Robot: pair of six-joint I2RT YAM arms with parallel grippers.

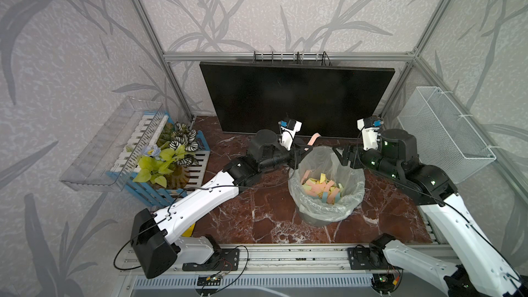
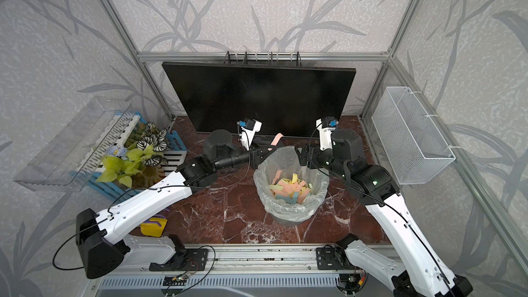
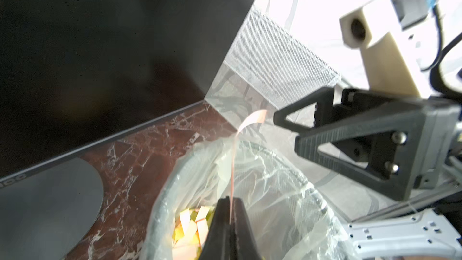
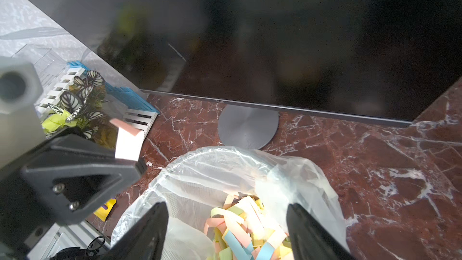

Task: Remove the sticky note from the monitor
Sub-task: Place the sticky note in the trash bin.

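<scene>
The black monitor [image 1: 297, 98] [image 2: 257, 95] stands at the back on its round grey base [image 4: 247, 126], and its screen shows no note. My left gripper [image 1: 306, 148] [image 3: 231, 208] is shut on a pink sticky note [image 1: 313, 139] [image 2: 276, 139] [image 3: 252, 121] [image 4: 127, 141]. The note sticks up, curled, over the far left rim of the lined bin [image 1: 294, 184]. Across the bin's far right rim, my right gripper [image 1: 340, 157] [image 4: 225, 221] hangs open with nothing between its fingers.
The bin holds several discarded coloured notes [image 2: 291, 187]. A blue and white crate with plants [image 1: 171, 161] and a clear tray [image 1: 111, 144] sit at the left. A white mesh basket [image 1: 445, 132] hangs on the right wall. A yellow object [image 2: 154, 225] lies under the left arm.
</scene>
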